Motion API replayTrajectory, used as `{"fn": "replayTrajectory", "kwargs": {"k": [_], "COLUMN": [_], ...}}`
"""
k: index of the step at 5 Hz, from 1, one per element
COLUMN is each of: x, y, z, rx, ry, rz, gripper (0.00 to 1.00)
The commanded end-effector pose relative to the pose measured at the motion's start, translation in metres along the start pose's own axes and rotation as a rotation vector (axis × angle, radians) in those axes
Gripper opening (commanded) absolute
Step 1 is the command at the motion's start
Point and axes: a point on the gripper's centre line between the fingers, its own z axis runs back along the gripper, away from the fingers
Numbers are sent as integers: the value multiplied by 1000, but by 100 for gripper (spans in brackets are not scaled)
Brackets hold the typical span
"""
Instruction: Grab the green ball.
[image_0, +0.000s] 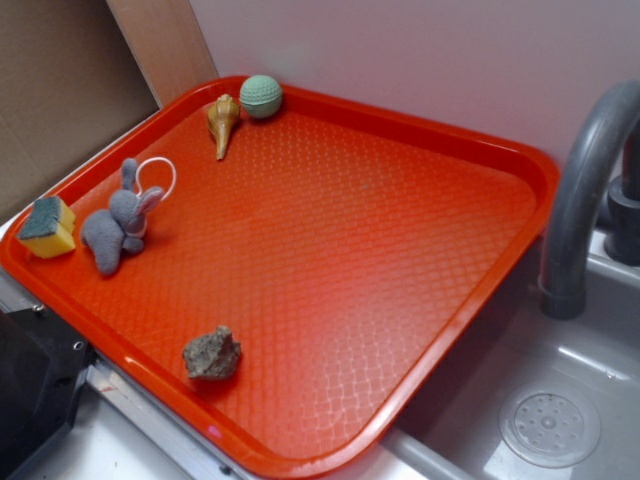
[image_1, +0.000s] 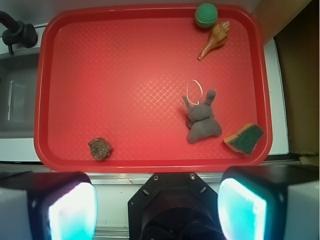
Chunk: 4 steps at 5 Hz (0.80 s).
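My pincer (image_1: 156, 200) is wide open and holds nothing. The green ball (image_1: 206, 15) sits in the far corner of the red tray (image_1: 45, 75), just beside the seashell (image_1: 216, 39). It could roll away against the rim. My fingertips are cut off below.

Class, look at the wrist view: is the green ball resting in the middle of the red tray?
No. The green ball sits in a far corner of the red tray, right beside the seashell.

Bright, even light; soft focus
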Motion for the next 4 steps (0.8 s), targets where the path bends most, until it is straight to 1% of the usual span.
{"fn": "replayTrajectory", "kwargs": {"k": [1,2,3,4], "x": [64,91,116,116], "y": [27,41,59,59], "z": [-32,-55,-88,-88], "rx": [61,106,181,181], "ry": [-93,-97,-146,-146], "rz": [46,79,32,32], "gripper": [100,100,100,100]}}
